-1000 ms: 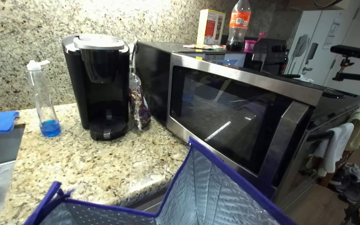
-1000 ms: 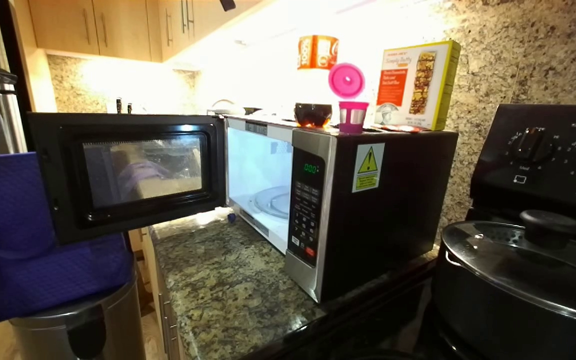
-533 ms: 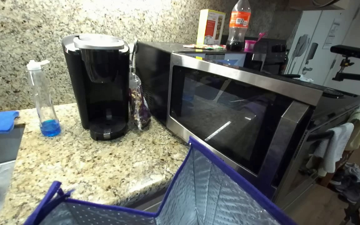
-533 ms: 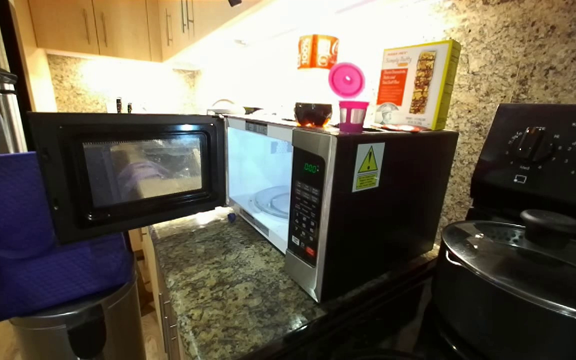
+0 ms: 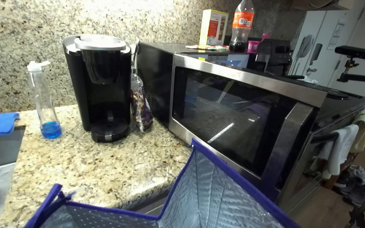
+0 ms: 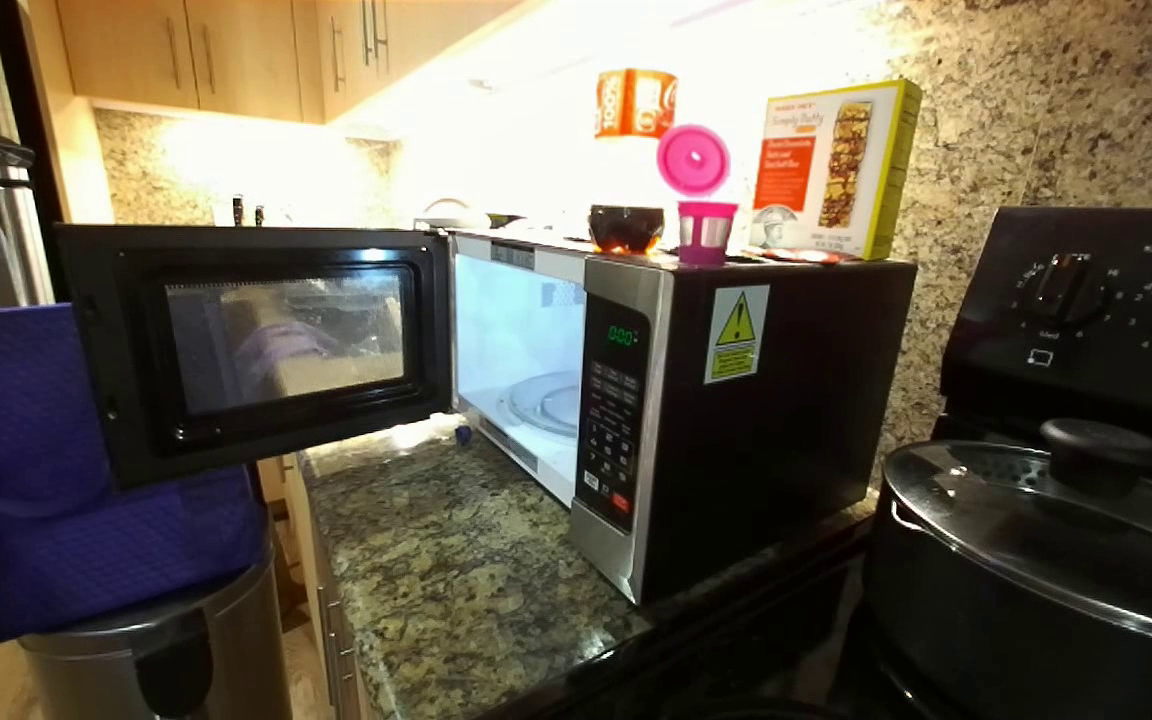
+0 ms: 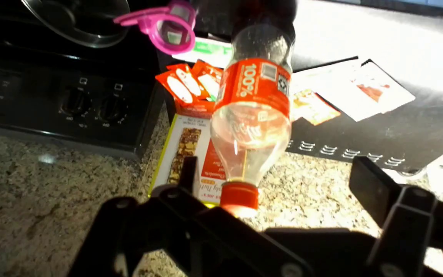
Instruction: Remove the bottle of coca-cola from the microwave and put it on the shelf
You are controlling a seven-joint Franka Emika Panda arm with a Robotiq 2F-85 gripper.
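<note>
The Coca-Cola bottle (image 5: 243, 21), with red label and some dark drink, stands upright on top of the microwave (image 5: 239, 70). Its label (image 6: 636, 104) also shows in an exterior view, its upper part lost in glare. The microwave (image 6: 786, 430) has its door (image 6: 426, 330) wide open; the lit inside shows a glass turntable (image 6: 546, 402) and no bottle in the visible part. In the wrist view my gripper (image 7: 275, 173) is open and empty. The bottle's red cap (image 7: 239, 195) appears between the fingers, closer to the left one in the picture. The gripper is outside both exterior views.
A bar box (image 6: 826, 170), a pink cup (image 6: 704, 232) and packets (image 7: 187, 82) sit near the bottle. A purple insulated bag (image 5: 220, 183) is by the open door. A lidded pot (image 6: 1046, 560) is on the stove. A coffee maker (image 5: 101, 85) stands beside the microwave.
A small dark part at the top edge of an exterior view has slid up and right out of the picture. The bottle, microwave and door have not moved.
</note>
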